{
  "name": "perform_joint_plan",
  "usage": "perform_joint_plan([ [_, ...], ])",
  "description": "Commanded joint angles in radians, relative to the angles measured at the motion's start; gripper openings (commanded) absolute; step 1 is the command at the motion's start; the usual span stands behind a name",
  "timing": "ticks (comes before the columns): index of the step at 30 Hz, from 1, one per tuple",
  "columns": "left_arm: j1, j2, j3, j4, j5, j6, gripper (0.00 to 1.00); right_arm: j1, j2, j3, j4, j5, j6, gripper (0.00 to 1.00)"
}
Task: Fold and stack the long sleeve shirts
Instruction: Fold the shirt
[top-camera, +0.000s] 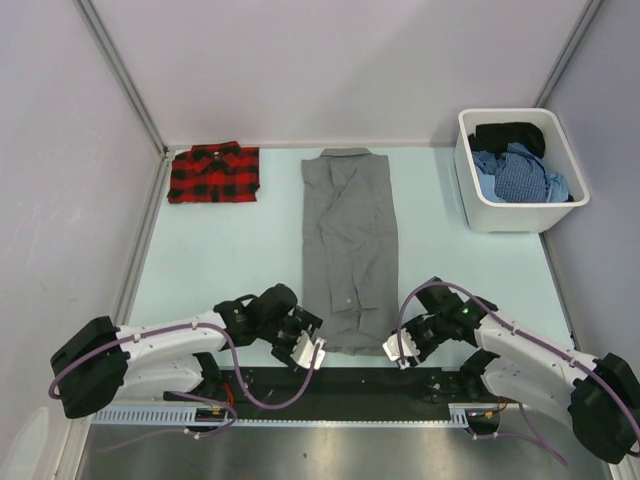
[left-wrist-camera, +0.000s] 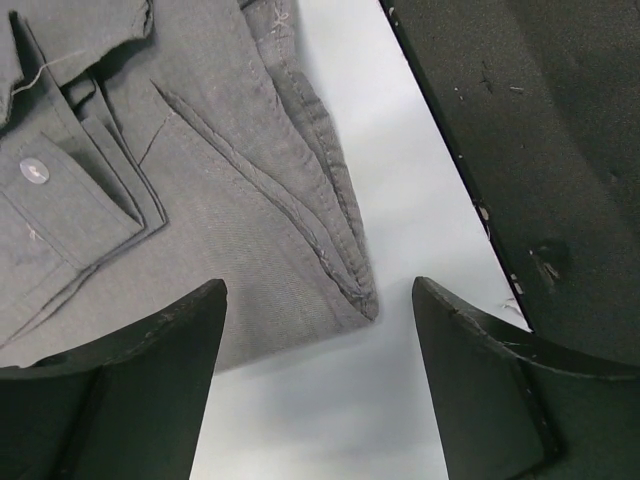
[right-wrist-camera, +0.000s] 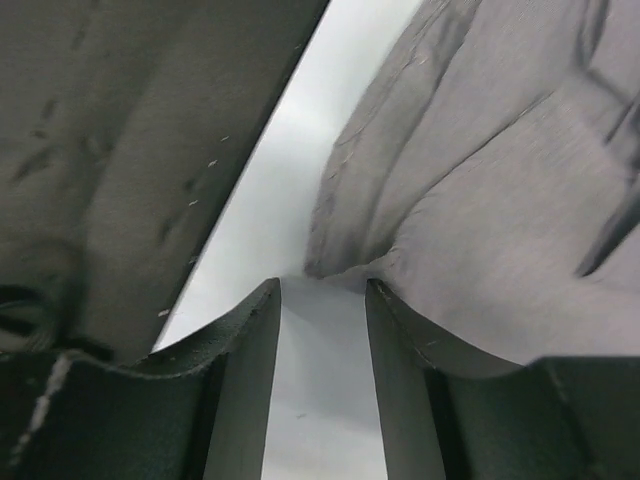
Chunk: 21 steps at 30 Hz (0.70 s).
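The grey long sleeve shirt (top-camera: 350, 250) lies in a long narrow fold down the middle of the table, collar at the far end and hem nearest the arms. The red-and-black plaid shirt (top-camera: 214, 172) sits folded at the far left. My left gripper (top-camera: 307, 352) is at the hem's left corner. In its wrist view the left gripper (left-wrist-camera: 320, 290) stands open, with the grey shirt (left-wrist-camera: 230, 200) corner between the tips. My right gripper (top-camera: 400, 350) is at the hem's right corner. Up close, the right gripper (right-wrist-camera: 322, 285) shows a narrow gap with bare table in it, and the grey shirt (right-wrist-camera: 500, 200) edge touches its tips.
A white bin (top-camera: 520, 210) at the far right holds blue and black clothes. A black strip (top-camera: 340, 385) runs along the near table edge, just behind both grippers. Grey walls close in the left, back and right sides.
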Motion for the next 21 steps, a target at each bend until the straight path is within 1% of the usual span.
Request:
perform_joint_plan([
  [1,-0.015,0.019,-0.03,-0.027,-0.013,0.057,0.79,0.059,0.009,-0.019,0.142,0.074,0.018,0.45],
  [6,-0.038,0.042,-0.04,-0.044,-0.021,0.083,0.73,0.122,0.023,-0.036,0.188,0.104,0.047,0.48],
  [7,-0.041,0.048,-0.033,-0.045,-0.024,0.086,0.69,0.131,0.025,-0.039,0.194,0.112,0.055,0.47],
  [9,-0.048,0.069,-0.026,-0.051,-0.03,0.085,0.65,0.137,0.026,-0.041,0.215,0.124,0.087,0.47],
  [10,-0.048,0.074,-0.02,-0.053,-0.03,0.082,0.58,0.142,0.025,-0.048,0.226,0.129,0.099,0.45],
  [11,-0.048,0.078,-0.017,-0.054,-0.032,0.08,0.56,0.144,0.022,-0.054,0.258,0.144,0.11,0.45],
  [14,-0.048,0.078,-0.017,-0.048,-0.035,0.071,0.47,0.148,0.012,-0.07,0.309,0.173,0.129,0.33],
  [15,-0.049,0.077,-0.016,-0.045,-0.036,0.066,0.43,0.148,0.009,-0.071,0.321,0.181,0.141,0.2],
  [16,-0.048,0.081,-0.008,-0.041,-0.041,0.04,0.33,0.15,0.006,-0.071,0.34,0.199,0.161,0.1],
  [17,-0.048,0.081,-0.002,-0.03,-0.044,0.023,0.29,0.15,0.003,-0.067,0.347,0.207,0.176,0.0],
  [18,-0.048,0.085,0.004,-0.028,-0.058,0.001,0.26,0.15,-0.001,-0.065,0.352,0.213,0.19,0.0],
  [21,-0.046,0.078,0.039,-0.06,-0.053,-0.061,0.1,0.148,-0.014,-0.024,0.34,0.242,0.25,0.0],
])
